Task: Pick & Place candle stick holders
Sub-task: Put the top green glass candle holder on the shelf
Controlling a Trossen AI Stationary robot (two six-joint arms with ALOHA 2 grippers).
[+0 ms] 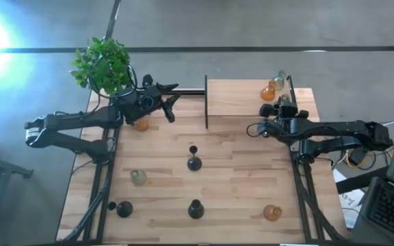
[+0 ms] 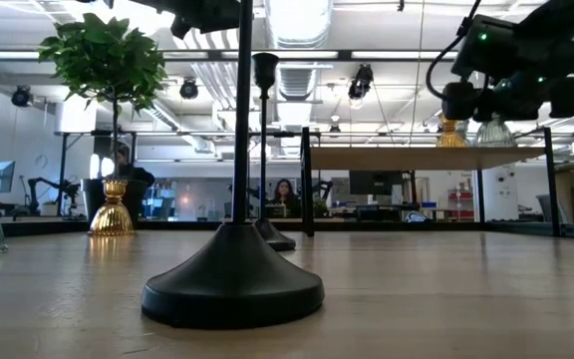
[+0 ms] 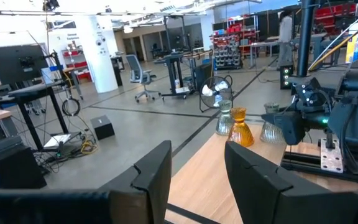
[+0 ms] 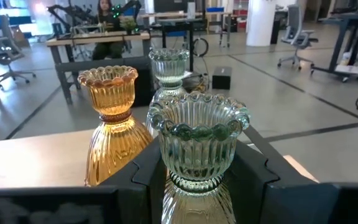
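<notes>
The counter (image 1: 238,171) is a pale wood-plank surface with a raised shelf (image 1: 245,96) at the upper right of the high view.

Right tool (image 4: 197,180): clenched on a clear-greenish holder (image 4: 197,140), a ribbed glass cup with scalloped rim, at the shelf's right end. Likely step: placement. Lower it vertically and keep it apart from the amber holder (image 4: 110,124) and the clear holder (image 4: 168,71) behind; ribbed glass is hard, smooth and probably slippery, so release only once seated.

Left tool (image 3: 197,177): released, holding nothing, at the upper left of the high view near the plant (image 1: 103,65).

Remaining holders (image 1: 194,162) on the counter are matte black, round-based with thin stems, or glass.
</notes>
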